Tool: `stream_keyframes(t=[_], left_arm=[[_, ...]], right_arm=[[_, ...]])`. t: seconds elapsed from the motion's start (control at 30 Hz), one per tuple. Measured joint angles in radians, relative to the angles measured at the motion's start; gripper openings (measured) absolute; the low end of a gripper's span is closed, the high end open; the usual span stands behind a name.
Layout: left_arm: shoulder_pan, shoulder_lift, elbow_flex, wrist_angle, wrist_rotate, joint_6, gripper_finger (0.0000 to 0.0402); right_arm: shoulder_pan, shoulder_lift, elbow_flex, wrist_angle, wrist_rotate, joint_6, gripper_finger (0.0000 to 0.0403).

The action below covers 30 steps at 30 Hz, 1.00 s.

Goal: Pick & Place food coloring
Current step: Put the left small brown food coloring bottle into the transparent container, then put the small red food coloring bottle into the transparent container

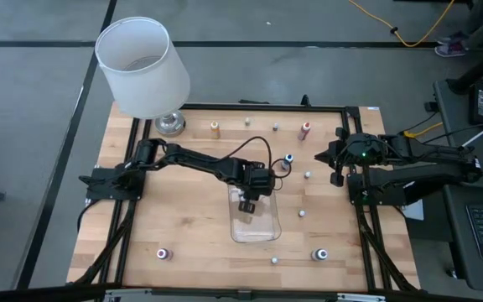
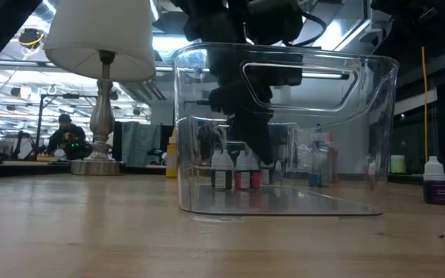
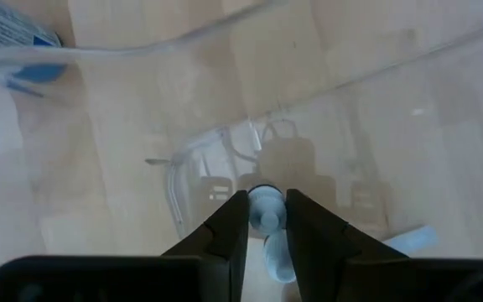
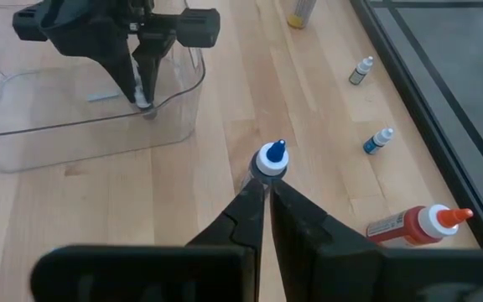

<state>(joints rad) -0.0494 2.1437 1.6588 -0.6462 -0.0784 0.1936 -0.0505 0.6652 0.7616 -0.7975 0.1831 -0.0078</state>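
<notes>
A clear plastic tray (image 1: 254, 220) stands mid-table. My left gripper (image 1: 247, 201) reaches down into it and is opening around a small pale-capped food coloring bottle (image 3: 265, 210); it also shows in the right wrist view (image 4: 143, 94). My right gripper (image 4: 265, 195) is shut and held above the table's right side, touching nothing. A white-capped, blue-tipped bottle (image 4: 272, 159) stands on the wood beyond its fingertips. More bottles stand loose on the table: orange (image 1: 215, 127), red (image 1: 305, 130), pink (image 1: 164, 252), blue (image 1: 319, 253). My left gripper has the little bottle between its two fingers at the cap end (image 3: 263, 201). The fingers (image 3: 229, 226) come from above, slanting steeply down into the tray. The bottle's body (image 3: 278, 260) points down, away from the gripper. Whether its bottom rests on the tray floor I cannot tell.
A lamp with a white shade (image 1: 145, 67) stands at the far left corner. A red bottle with an orange tip (image 4: 418, 222) lies near my right arm. Small whitish bottles (image 1: 303, 213) (image 1: 275, 260) dot the wood. A black frame (image 1: 225, 107) rims the table.
</notes>
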Motion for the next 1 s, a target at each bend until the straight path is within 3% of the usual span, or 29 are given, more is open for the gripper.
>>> stream_keyframes(t=[0.53, 0.83, 1.0], left_arm=[[-0.002, -0.004, 0.024, -0.012, -0.019, 0.003, 0.0132], [-0.025, -0.109, 0.119, -0.048, -0.144, 0.013, 0.0148], [-0.054, -0.224, 0.124, -0.060, -0.141, -0.006, 0.0144]], right_arm=[[0.000, 0.000, 0.000, 0.000, 0.000, 0.000, 0.0028], [0.000, 0.000, 0.000, 0.000, 0.000, 0.000, 0.0028], [0.000, 0.000, 0.000, 0.000, 0.000, 0.004, 0.0028]])
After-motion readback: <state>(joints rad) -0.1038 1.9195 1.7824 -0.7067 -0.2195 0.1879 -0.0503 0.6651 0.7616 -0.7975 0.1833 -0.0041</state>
